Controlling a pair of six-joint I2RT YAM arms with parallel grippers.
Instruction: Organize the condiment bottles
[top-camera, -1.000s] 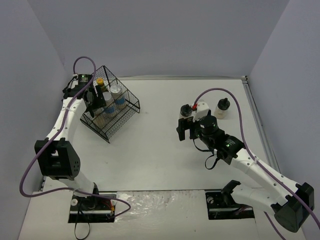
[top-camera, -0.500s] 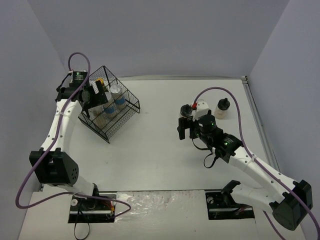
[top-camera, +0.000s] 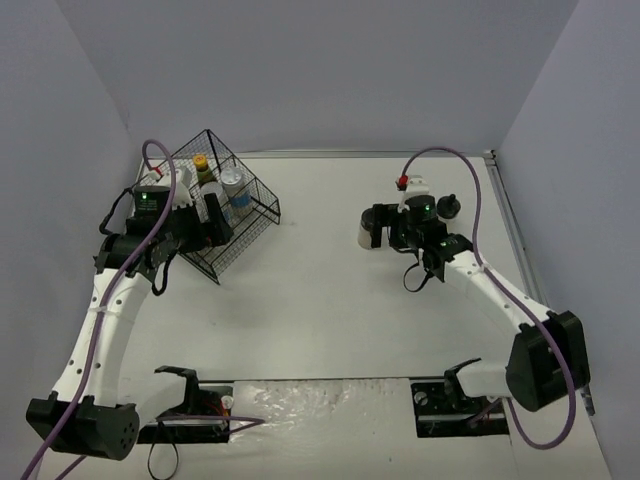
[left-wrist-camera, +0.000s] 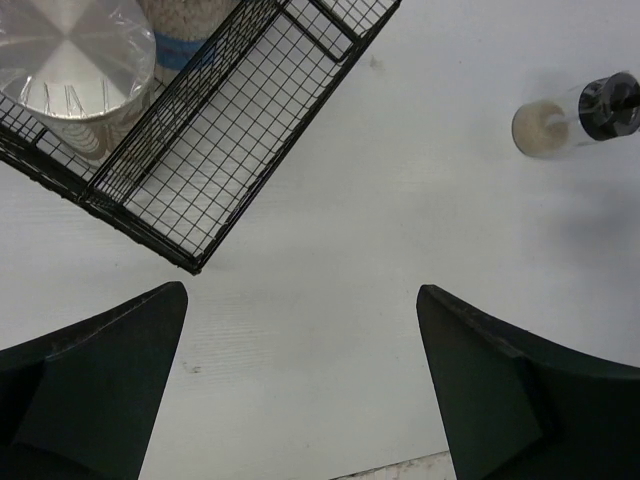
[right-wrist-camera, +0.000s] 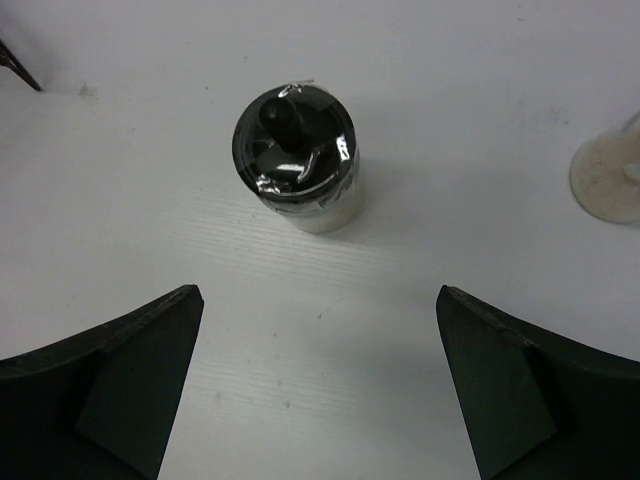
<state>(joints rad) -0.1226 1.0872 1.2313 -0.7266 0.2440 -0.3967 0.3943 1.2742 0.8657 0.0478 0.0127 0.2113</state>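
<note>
The left gripper hung with its two fingers wide apart and nothing between them. It sat just below the black wire basket, which filled the upper left of the left wrist view. The basket looked like the home for the bottles (a silver-lidded jar and a yellow-capped sauce bottle stood inside it).

On the right side of the top view, the right gripper was spread wide too, and empty. It pointed at a black-capped shaker. The shaker stood upright on the white table, a little ahead of the fingers and not touching them. I think the fingers were open so they could slide around the shaker and pinch it. Another pale bottle peeked in at the right edge, well apart.
</note>
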